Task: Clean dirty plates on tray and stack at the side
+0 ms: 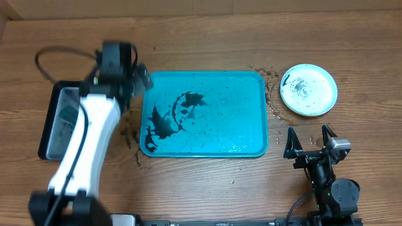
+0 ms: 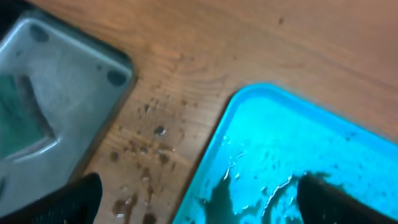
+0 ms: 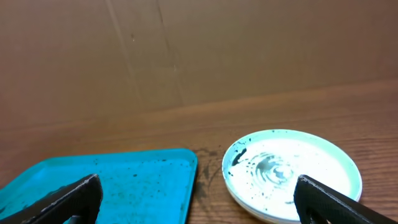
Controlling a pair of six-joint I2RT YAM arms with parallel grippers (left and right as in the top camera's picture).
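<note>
A brown wooden table (image 1: 207,28) fills the overhead view, and a plain cardboard wall (image 3: 155,56) stands behind it in the right wrist view; the left gripper (image 2: 202,194) hangs with its jaws spread wide and nothing between them; directly below it lies the far left corner of the turquoise tray (image 1: 251,113), so one dark fingertip sits over the tray and the other over bare wood; the tray floor under that claw is wet and smeared with black; dark drops (image 2: 155,134) dot the wood just outside the tray rim, beneath the claw's outer finger; beyond that finger, further to the left, rests a black tray (image 1: 45,125) with a pale inside. The right gripper (image 1: 309,139) is released too, jaws apart and empty, held low over the table; ahead of it, off the turquoise tray and just beside the tray's right edge, sits a white, teal-rimmed plate (image 3: 292,168) marked with black specks; a second rim seems to show under it; the tray's corner lies ahead and to this claw's left.
</note>
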